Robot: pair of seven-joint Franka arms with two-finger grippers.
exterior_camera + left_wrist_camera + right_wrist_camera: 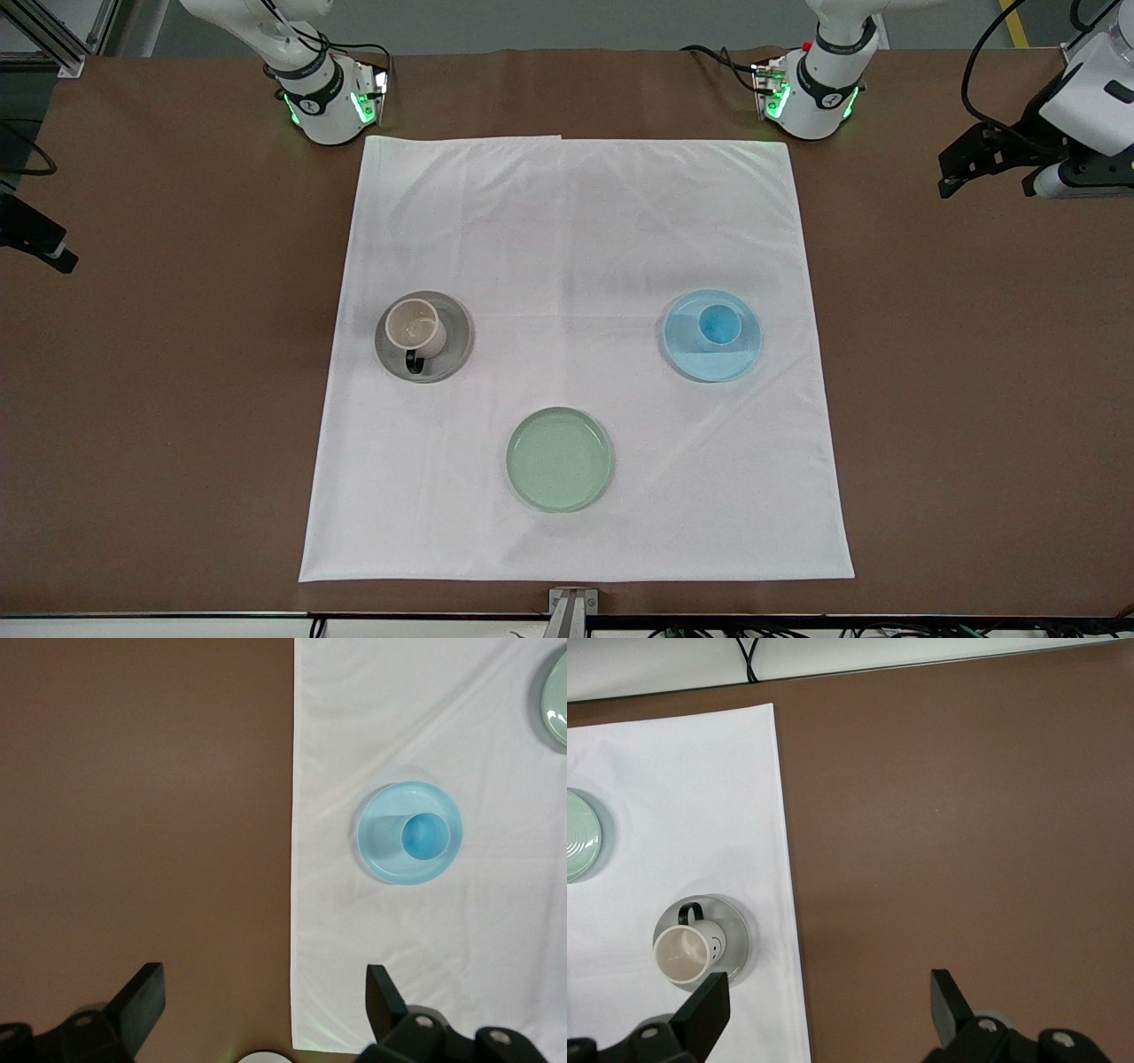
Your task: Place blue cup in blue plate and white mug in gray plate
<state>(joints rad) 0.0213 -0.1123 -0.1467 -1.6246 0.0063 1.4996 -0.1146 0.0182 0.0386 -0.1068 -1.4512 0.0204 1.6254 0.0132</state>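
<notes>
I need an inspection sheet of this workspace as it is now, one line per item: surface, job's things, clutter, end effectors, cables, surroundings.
Surface: brown table with a white cloth spread flat on it.
Job's things: blue cup stands upright on the blue plate; white mug stands upright on the gray plate, handle toward the front camera.
Clutter: one pale green plate, nothing on it, nearer the front camera than both other plates.
End effectors: left end effector open, over the cloth's edge, holds nothing; right end effector open, over the cloth's edge, holds nothing.
Cables: black cables at the arm bases.
Surroundings: metal bracket at the table's near edge.
</notes>
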